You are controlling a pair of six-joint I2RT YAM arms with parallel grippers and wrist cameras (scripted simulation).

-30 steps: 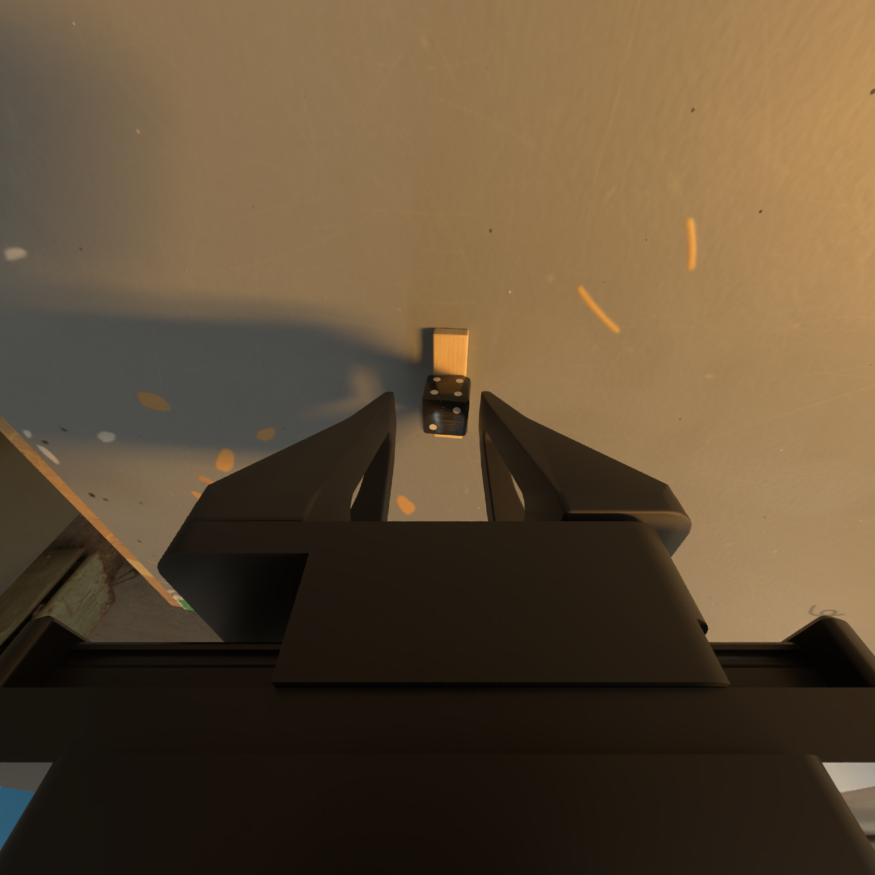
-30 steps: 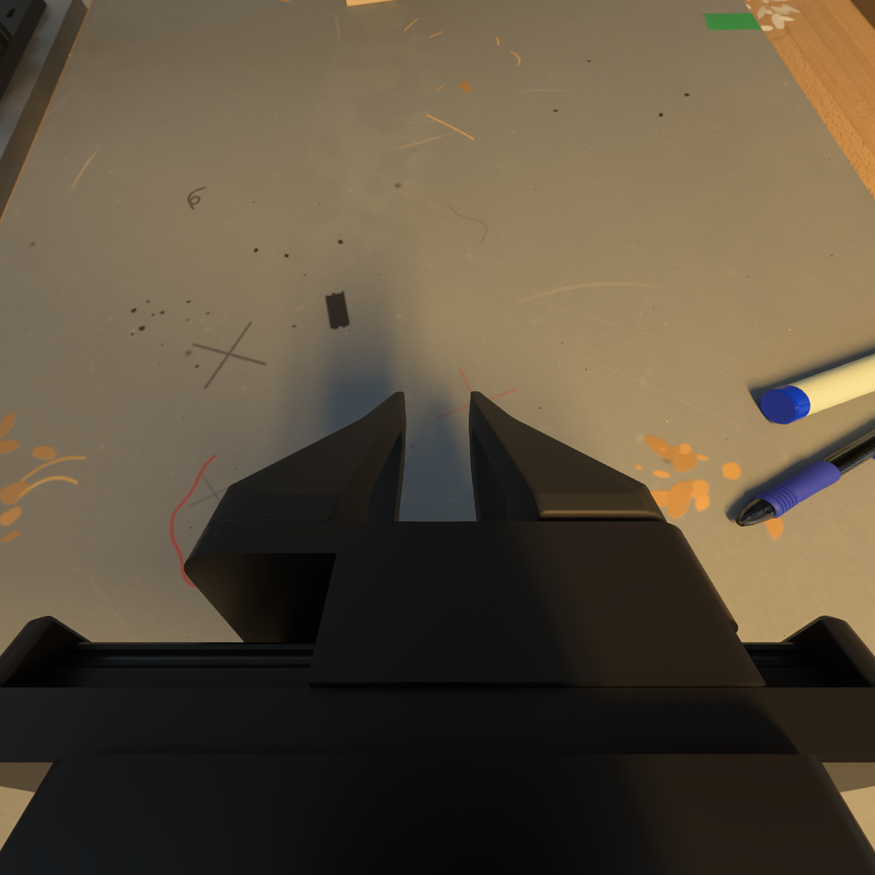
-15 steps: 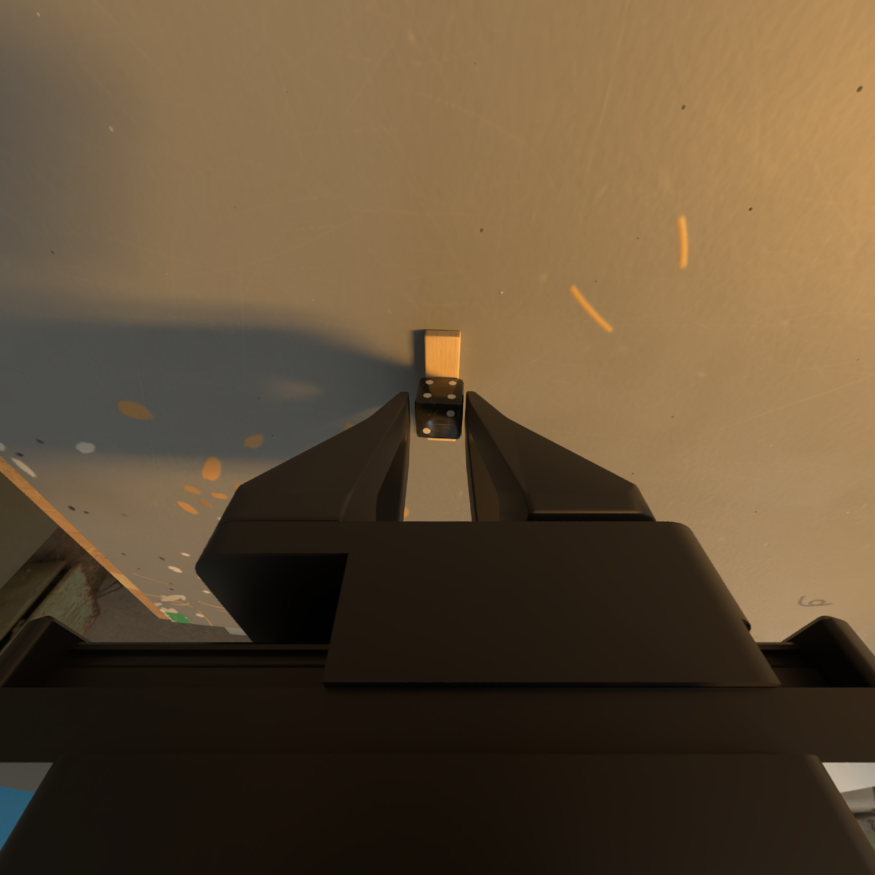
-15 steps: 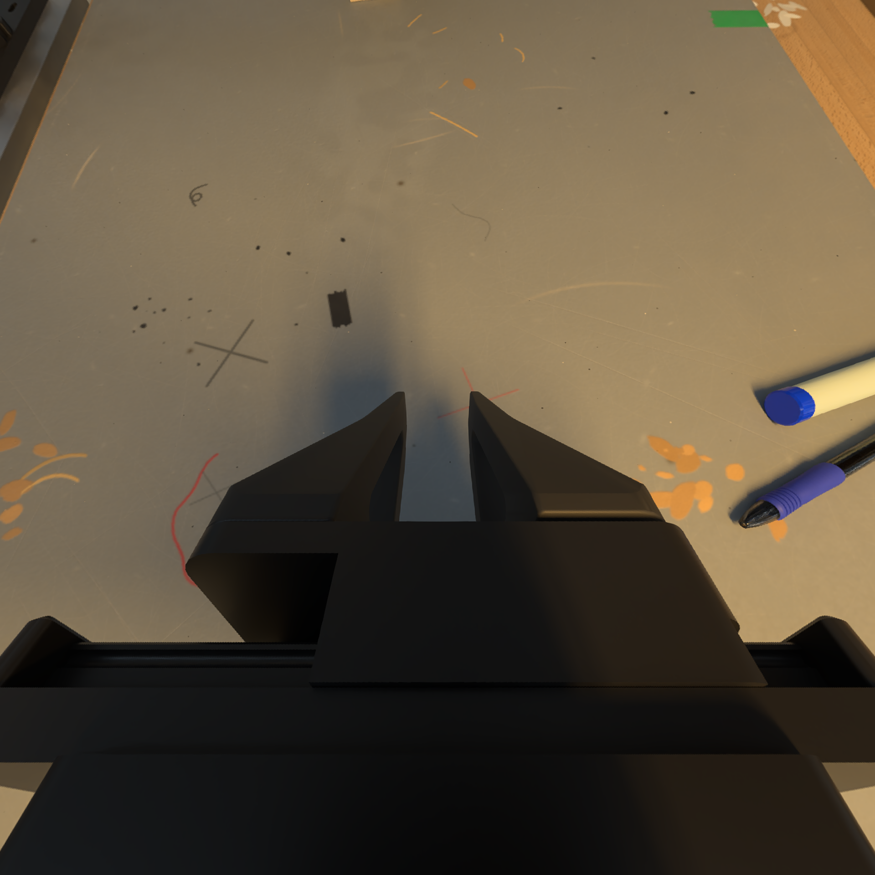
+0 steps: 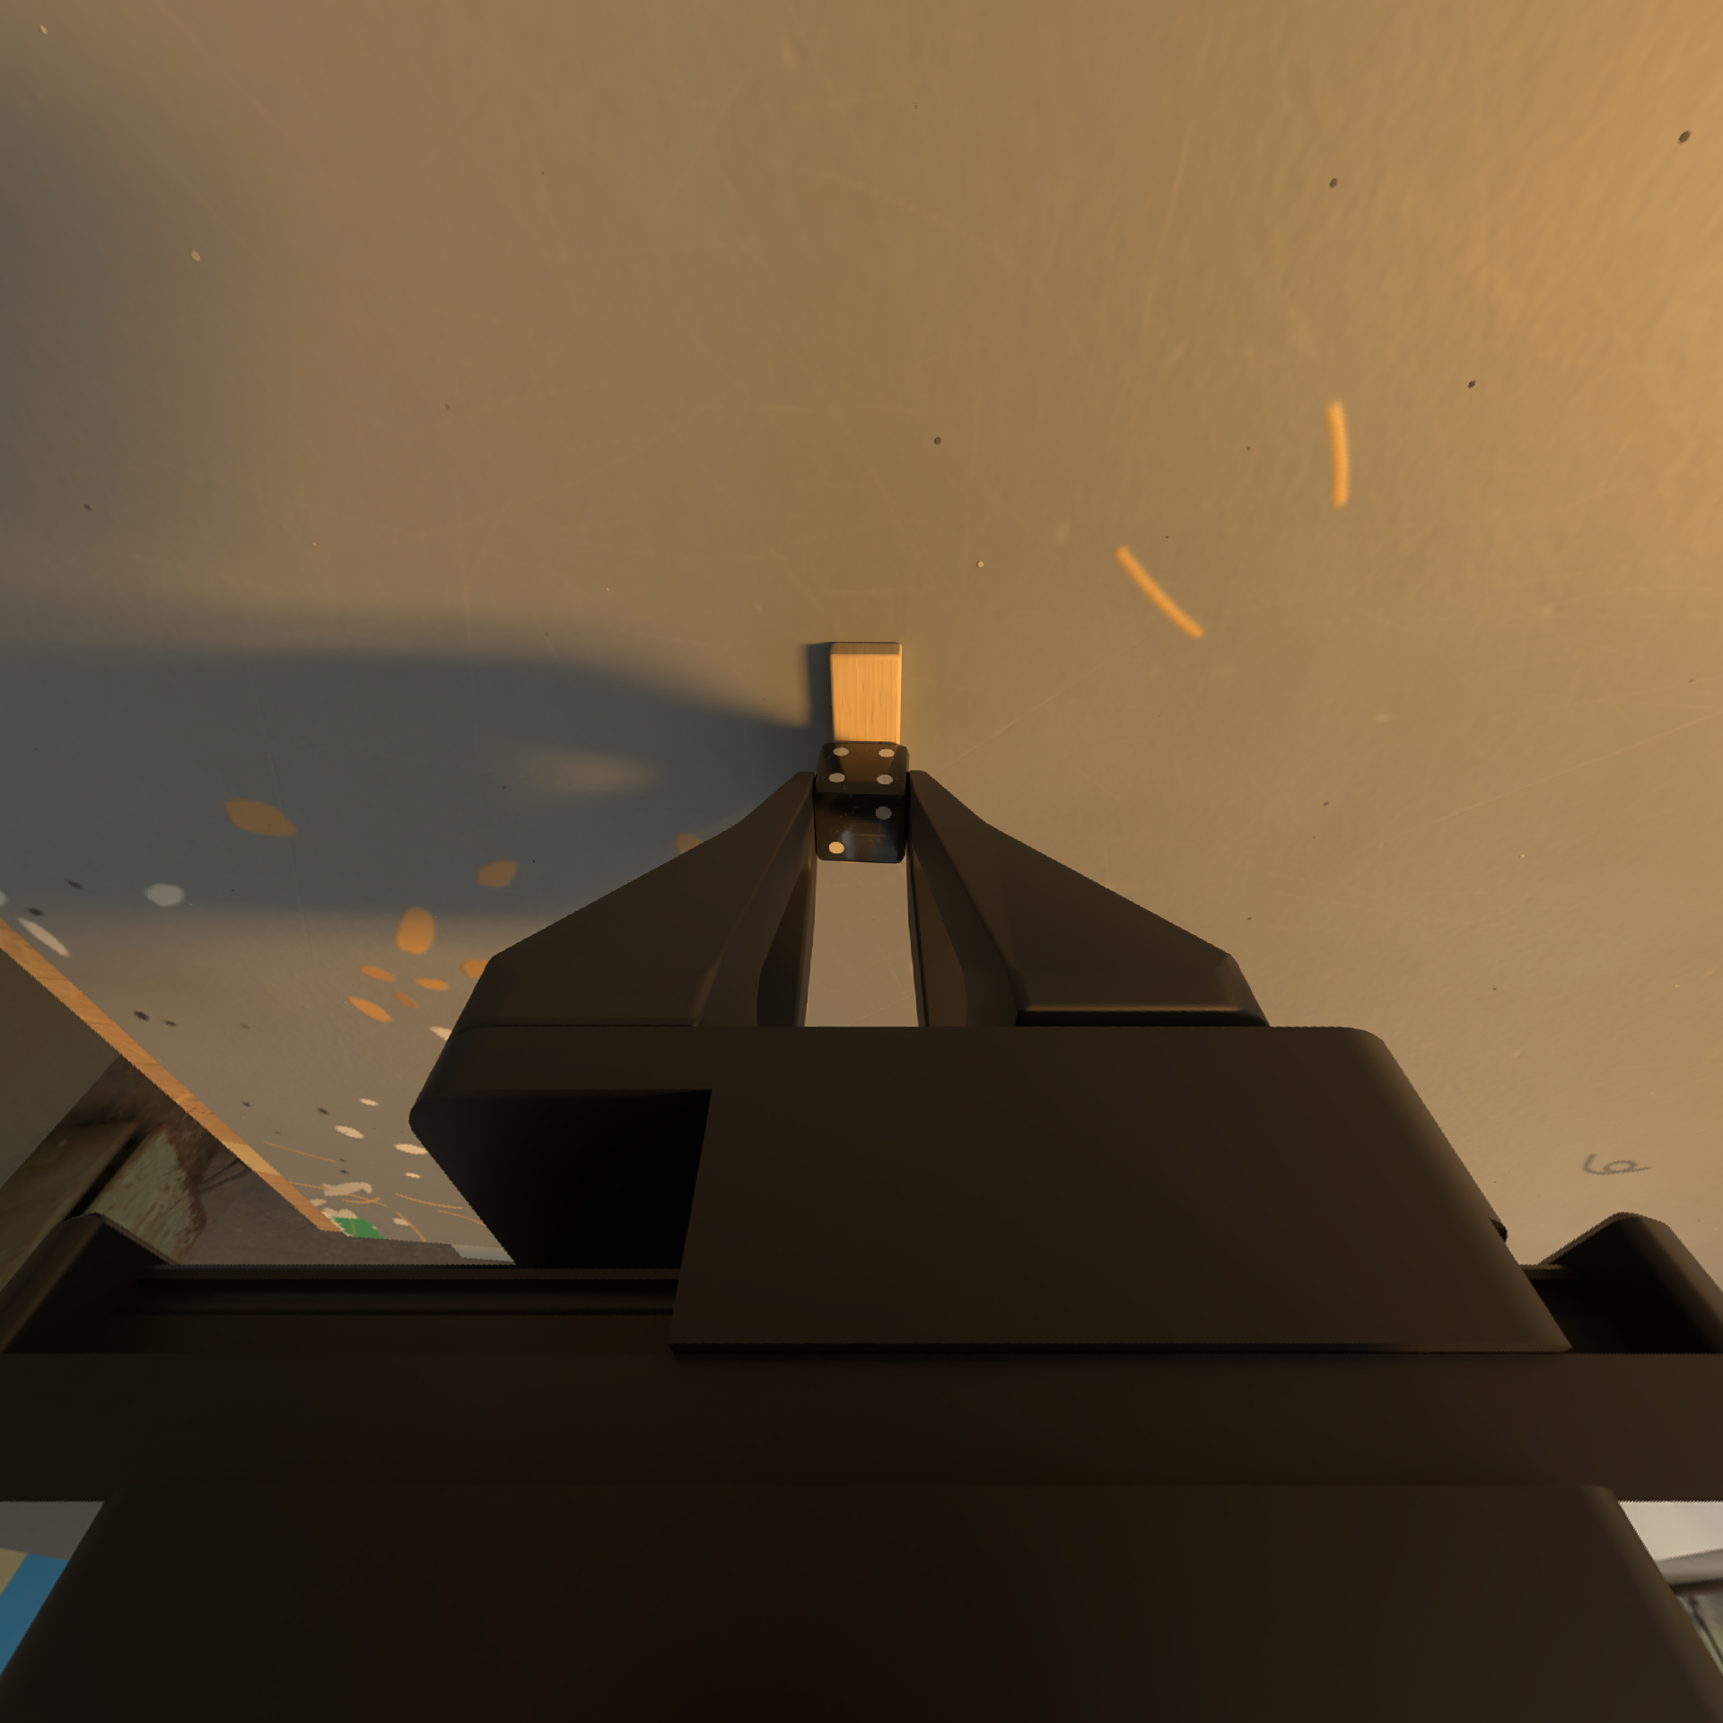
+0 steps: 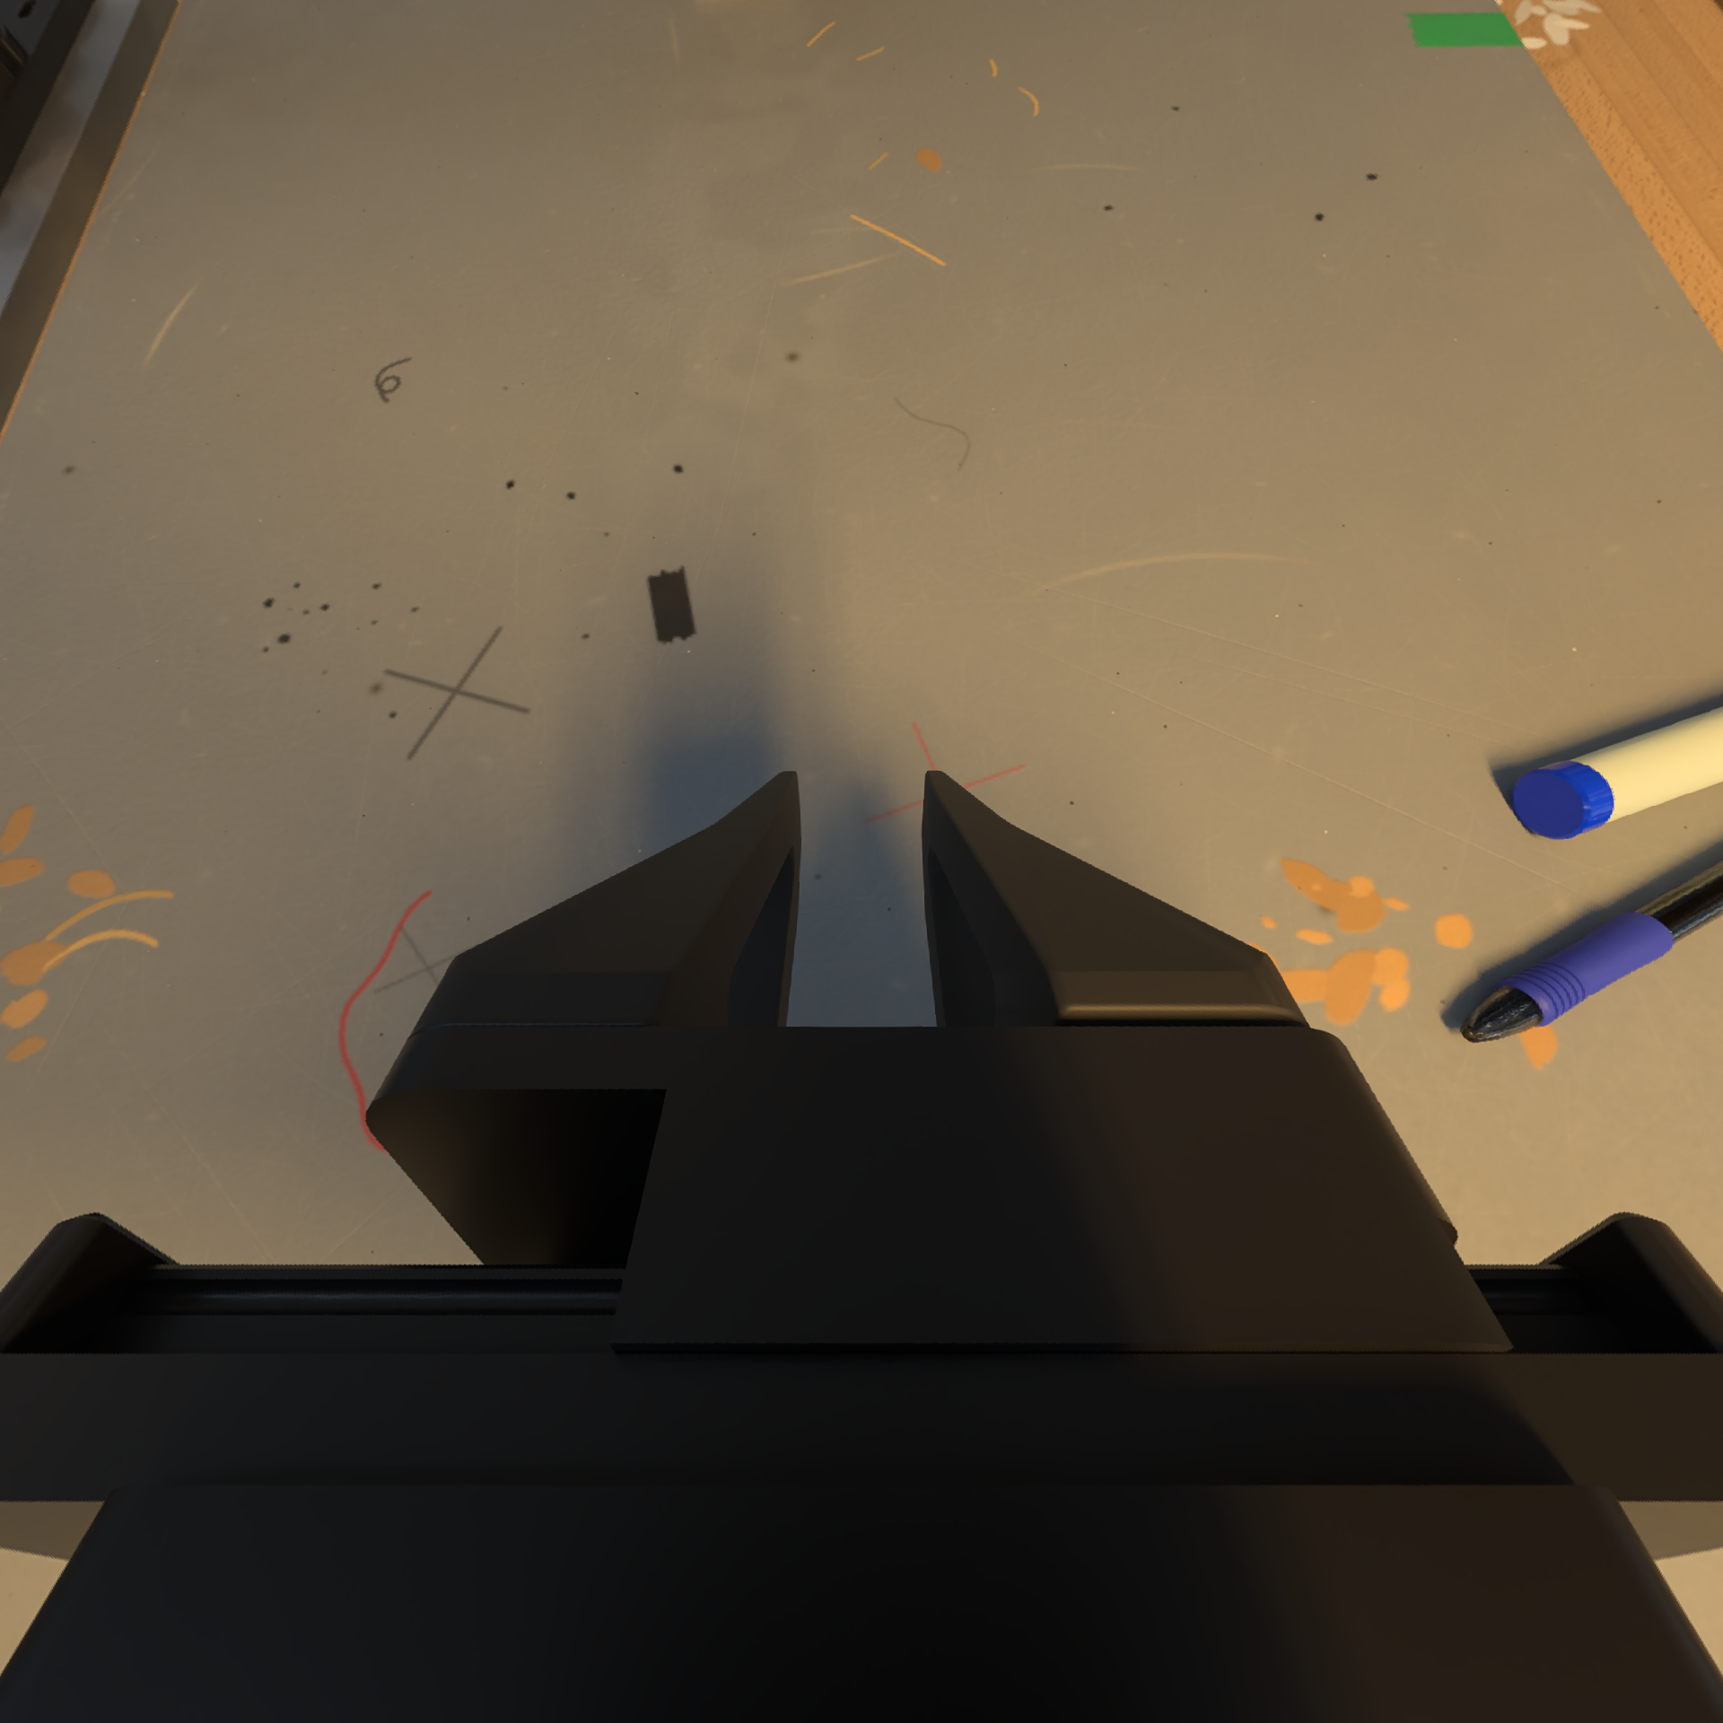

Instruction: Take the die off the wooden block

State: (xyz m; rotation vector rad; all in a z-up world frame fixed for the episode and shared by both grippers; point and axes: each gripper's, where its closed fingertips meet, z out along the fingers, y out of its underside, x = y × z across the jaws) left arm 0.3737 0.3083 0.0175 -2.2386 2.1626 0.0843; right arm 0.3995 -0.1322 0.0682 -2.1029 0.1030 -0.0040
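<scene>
In the left wrist view, a small black die with white pips sits at the near end of a pale wooden block lying on the tan table. My left gripper has both fingertips pressed against the die's two sides, shut on it. Whether the die still rests on the block I cannot tell. In the right wrist view, my right gripper hovers over the bare mat with a narrow gap between its fingers, holding nothing. The die and block do not show in that view.
A white marker with a blue cap and a black pen with a purple grip lie at the right of the right wrist view. A wooden table edge runs along the far right. A wooden edge shows low left in the left wrist view.
My left gripper's fingers have closed from wide apart onto the die's sides and otherwise hardly moved. The right gripper has hardly moved.
</scene>
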